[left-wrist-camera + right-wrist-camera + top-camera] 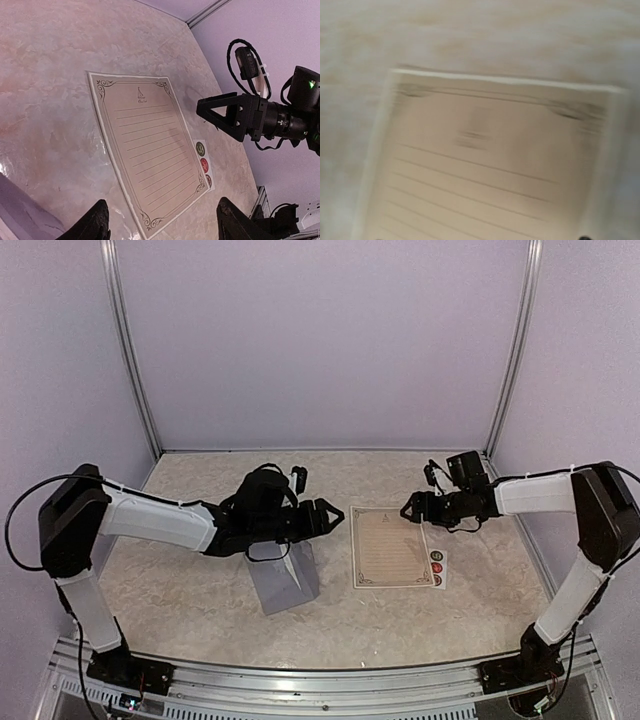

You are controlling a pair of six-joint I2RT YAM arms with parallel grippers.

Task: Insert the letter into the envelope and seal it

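Cream letter (390,547) runs near-to-far, its far edge right under the right gripper (408,509), which is open and empty, while the left gripper (335,518) gapes empty just beside it.

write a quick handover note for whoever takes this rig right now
Grippers: left gripper open and empty, above the table between envelope and letter; right gripper over the letter's far right corner, open and empty.
Things: letter flat and unfolded; envelope left of it, under the left arm; sticker strip along the letter's near right edge.
Done: nothing yet.
Left: letter into envelope, then seal.
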